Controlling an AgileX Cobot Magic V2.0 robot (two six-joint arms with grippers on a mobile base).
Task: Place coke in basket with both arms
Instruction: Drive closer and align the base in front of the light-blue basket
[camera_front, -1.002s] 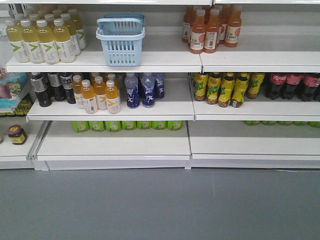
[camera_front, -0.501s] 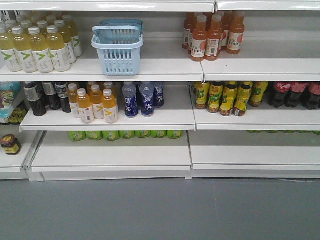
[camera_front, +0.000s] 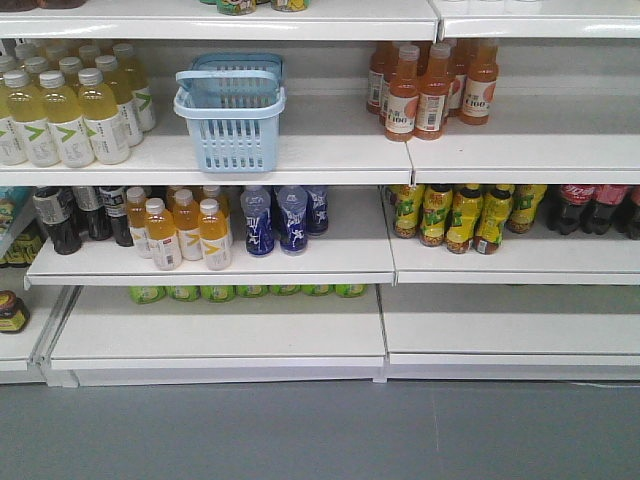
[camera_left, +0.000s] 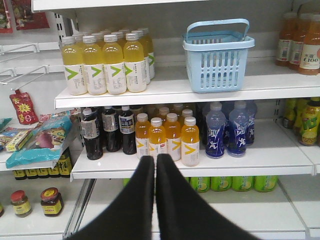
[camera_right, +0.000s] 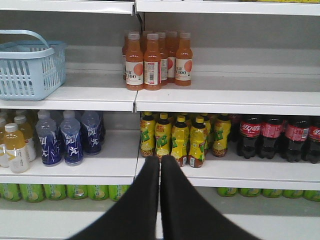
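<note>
Coke (camera_right: 272, 136): dark bottles with red labels, at the right end of the middle shelf (camera_right: 260, 172). The last one is cut off by the frame edge, and the white script is too small for us to read, possibly Chinese characters. Basket (camera_front: 232, 115): on the left half of the upper shelf (camera_front: 330, 140), near its front edge, well apart from the coke. Orange bottles (camera_right: 152, 60): labels read "C100". Left gripper (camera_left: 155, 159) and right gripper (camera_right: 160, 159): we see both with fingers pressed together, holding nothing.

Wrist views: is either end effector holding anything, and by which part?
Nothing is held. The left end effector and the right end effector are both shut and empty; the coke stands untouched.
</note>
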